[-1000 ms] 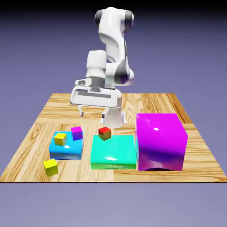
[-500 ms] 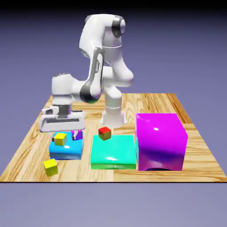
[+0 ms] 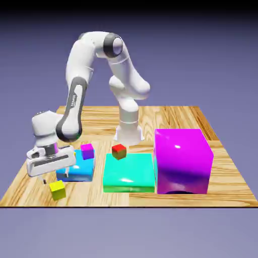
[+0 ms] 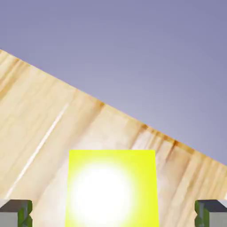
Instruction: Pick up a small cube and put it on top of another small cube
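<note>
The small cube (image 3: pixel 58 189) – shiny lime-yellow, square and smooth – sits on the streaky wooden table (image 3: pixel 176 117), near the front edge. The gripper (image 3: pixel 46 177) hangs just above it, fingers spread wide – holding nothing.

the arm (image 3: pixel 75 95) has been swung from above the table's far middle out toward the exterior view's left and folded down, so that the gripper (image 3: pixel 50 177) has been brought from well behind the blue block (image 3: pixel 80 170) to just in front of that block's left corner, low over the small lime-yellow cube (image 3: pixel 58 189). the small yellow cube with orange-brown sides, seen earlier on top of the blue block, has been hidden behind the hand. the jaws have been kept wide, and in the hand view the small lime-yellow cube (image 4: pixel 111 188) is framed between the two fingertips (image 4: pixel 17 213), untouched.
</note>
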Controlling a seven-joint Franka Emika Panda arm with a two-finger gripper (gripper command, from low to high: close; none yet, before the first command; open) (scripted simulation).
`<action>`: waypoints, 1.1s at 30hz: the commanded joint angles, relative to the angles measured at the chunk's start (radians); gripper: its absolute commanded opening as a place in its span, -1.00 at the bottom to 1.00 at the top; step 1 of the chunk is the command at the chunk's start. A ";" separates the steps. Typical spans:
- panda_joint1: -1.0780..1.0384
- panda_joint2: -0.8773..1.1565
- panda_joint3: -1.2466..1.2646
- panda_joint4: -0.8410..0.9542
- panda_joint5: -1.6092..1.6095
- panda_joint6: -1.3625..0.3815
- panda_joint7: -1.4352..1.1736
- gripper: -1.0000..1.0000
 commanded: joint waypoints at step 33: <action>0.605 -0.780 -0.770 -0.481 -0.339 -0.192 0.390 -1.00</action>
